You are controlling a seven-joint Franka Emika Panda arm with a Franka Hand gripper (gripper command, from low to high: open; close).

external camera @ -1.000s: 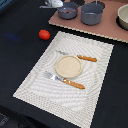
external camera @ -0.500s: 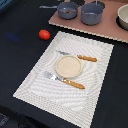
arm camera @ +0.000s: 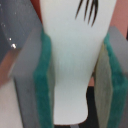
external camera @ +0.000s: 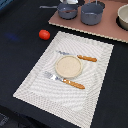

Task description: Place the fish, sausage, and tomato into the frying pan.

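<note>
The dark table [external camera: 20,60] carries the tomato [external camera: 44,34], a pale placemat [external camera: 95,95] mid-table, and a brown board [external camera: 107,30] at its far edge.

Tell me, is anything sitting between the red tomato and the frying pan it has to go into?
Nothing visible blocks it. Between the tomato and the frying pan lie only dark table and the brown board's edge; the pan's handle runs alongside.
</note>
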